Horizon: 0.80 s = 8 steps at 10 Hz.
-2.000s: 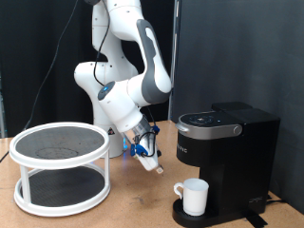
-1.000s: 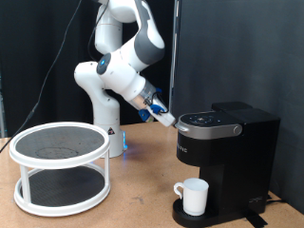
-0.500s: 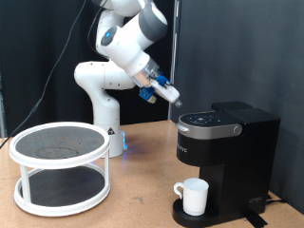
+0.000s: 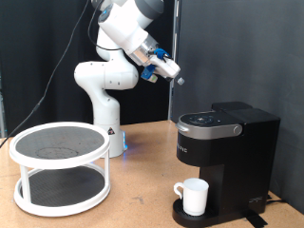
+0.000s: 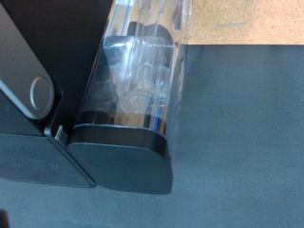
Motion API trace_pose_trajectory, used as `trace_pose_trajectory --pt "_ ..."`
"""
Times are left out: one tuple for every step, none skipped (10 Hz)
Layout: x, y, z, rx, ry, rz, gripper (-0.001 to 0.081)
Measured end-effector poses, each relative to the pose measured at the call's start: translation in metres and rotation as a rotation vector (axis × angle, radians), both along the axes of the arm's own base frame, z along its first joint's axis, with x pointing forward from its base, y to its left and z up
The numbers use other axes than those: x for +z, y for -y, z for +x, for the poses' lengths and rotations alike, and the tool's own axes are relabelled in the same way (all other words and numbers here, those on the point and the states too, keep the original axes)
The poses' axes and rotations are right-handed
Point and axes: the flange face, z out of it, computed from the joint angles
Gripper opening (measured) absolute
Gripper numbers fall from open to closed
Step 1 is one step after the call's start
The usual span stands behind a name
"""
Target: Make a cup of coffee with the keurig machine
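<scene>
The black keurig machine [image 4: 228, 157] stands on the table at the exterior view's right, its lid down. The white cup [image 4: 194, 196] sits upright on its drip base under the spout. My gripper [image 4: 175, 76] hangs in the air above the machine's top panel, towards the exterior view's left. Its fingers look closed together and hold nothing. The wrist view looks down on the machine's black top [image 5: 38, 104] and its clear water tank [image 5: 142, 66]. No fingers show in that view.
A white two-tier round stand [image 4: 59, 166] stands on the table at the exterior view's left. The robot's white base [image 4: 106, 123] is behind it, with a black curtain at the back.
The gripper has risen from low beside the machine's front to high above its top, moving to the exterior view's right. The cup and machine have not moved.
</scene>
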Motion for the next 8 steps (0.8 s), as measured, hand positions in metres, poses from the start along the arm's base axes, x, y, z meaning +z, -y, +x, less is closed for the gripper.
trace_pose_trajectory --pt "0.003 0.0 0.003 -0.021 0.019 0.012 0.0734" --pt "0.014 0.0 0.01 -0.061 0.065 0.029 0.0734" --pt "0.028 -0.002 0.017 -0.09 0.104 0.011 0.0734" --pt "0.041 -0.006 0.023 -0.107 0.119 -0.043 0.0734" --pt "0.053 -0.01 0.029 -0.12 0.115 -0.125 0.0734" --pt "0.065 -0.015 0.035 -0.134 0.107 -0.227 0.0734" --pt "0.075 -0.019 0.042 -0.137 0.111 -0.358 0.0734" --pt "0.083 -0.024 0.05 -0.132 0.117 -0.481 0.0734"
